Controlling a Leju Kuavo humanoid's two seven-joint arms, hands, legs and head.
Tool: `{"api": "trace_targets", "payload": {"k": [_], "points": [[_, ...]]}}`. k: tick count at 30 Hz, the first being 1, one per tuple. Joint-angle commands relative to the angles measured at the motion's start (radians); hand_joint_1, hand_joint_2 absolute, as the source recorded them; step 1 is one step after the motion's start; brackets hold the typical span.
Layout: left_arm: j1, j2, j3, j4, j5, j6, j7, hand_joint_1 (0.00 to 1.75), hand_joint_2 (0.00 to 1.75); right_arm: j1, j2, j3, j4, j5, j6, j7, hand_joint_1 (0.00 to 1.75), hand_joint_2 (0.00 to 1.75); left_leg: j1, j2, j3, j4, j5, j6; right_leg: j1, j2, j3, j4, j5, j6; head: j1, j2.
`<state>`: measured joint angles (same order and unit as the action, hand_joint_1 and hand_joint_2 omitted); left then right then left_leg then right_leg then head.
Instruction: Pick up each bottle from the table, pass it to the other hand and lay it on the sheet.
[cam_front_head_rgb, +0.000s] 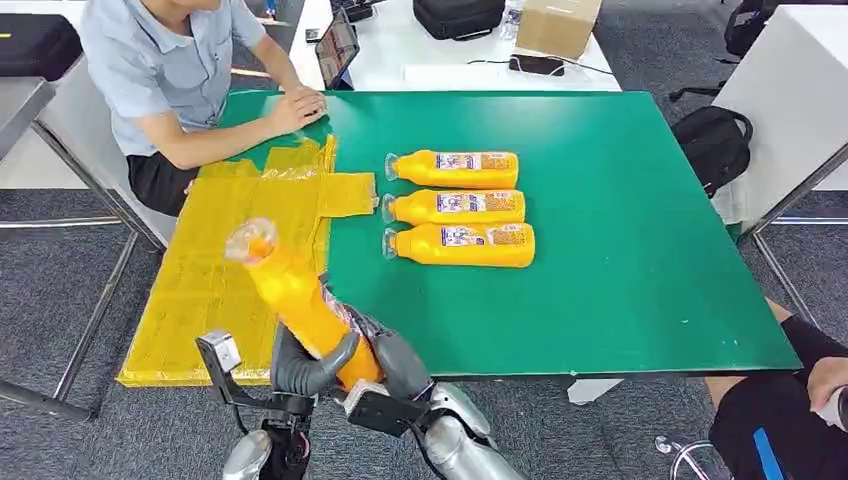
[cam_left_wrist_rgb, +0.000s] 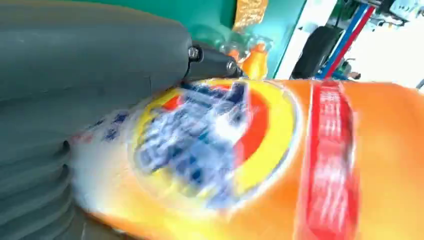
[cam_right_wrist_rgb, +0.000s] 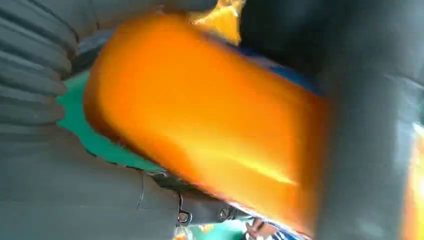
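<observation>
An orange bottle (cam_front_head_rgb: 292, 295) with a clear cap tilts up over the front edge of the yellow sheet (cam_front_head_rgb: 215, 260). My left hand (cam_front_head_rgb: 308, 368) wraps around its lower body, and my right hand (cam_front_head_rgb: 400, 362) grips the same bottle from the other side. The left wrist view shows the bottle's blurred label (cam_left_wrist_rgb: 210, 135) under my left hand (cam_left_wrist_rgb: 85, 70). In the right wrist view the bottle (cam_right_wrist_rgb: 200, 125) lies against my right hand (cam_right_wrist_rgb: 60, 190). Three more orange bottles (cam_front_head_rgb: 458, 169), (cam_front_head_rgb: 457, 207), (cam_front_head_rgb: 463, 244) lie side by side on the green table (cam_front_head_rgb: 640, 260), caps pointing towards the sheet.
A person sits at the table's far left corner with a hand (cam_front_head_rgb: 297, 105) resting by the sheet's far end. A tablet (cam_front_head_rgb: 337, 47) and a cardboard box (cam_front_head_rgb: 558, 24) stand on the white table behind. A black backpack (cam_front_head_rgb: 712, 142) lies right of the table; another person (cam_front_head_rgb: 790, 410) sits at lower right.
</observation>
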<state>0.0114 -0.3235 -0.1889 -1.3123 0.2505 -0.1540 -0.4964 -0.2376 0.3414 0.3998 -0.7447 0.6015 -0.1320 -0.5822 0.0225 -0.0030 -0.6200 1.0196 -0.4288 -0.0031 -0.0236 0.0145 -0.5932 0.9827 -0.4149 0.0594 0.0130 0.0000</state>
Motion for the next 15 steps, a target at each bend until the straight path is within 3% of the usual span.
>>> {"api": "trace_targets", "payload": {"k": [1,15], "points": [[-0.073,-0.026,0.062,0.073,0.237,-0.158,0.093,1.75,1.75,0.049,0.006,0.062,0.118,0.074,-0.025,0.009,0.00,0.00,0.001,-0.003,0.004,-0.001,-0.001,0.001,0.002,-0.005,0.006,-0.002,-0.002,-0.003,0.000,0.000],[-0.010,-0.025,0.127,0.051,0.372,-0.300,0.175,1.75,1.75,0.075,-0.030,-0.042,0.058,0.059,-0.018,-0.016,0.00,0.00,0.000,-0.004,0.005,-0.002,-0.001,0.001,0.001,-0.005,0.006,-0.002,-0.002,-0.003,0.000,0.000]]}}
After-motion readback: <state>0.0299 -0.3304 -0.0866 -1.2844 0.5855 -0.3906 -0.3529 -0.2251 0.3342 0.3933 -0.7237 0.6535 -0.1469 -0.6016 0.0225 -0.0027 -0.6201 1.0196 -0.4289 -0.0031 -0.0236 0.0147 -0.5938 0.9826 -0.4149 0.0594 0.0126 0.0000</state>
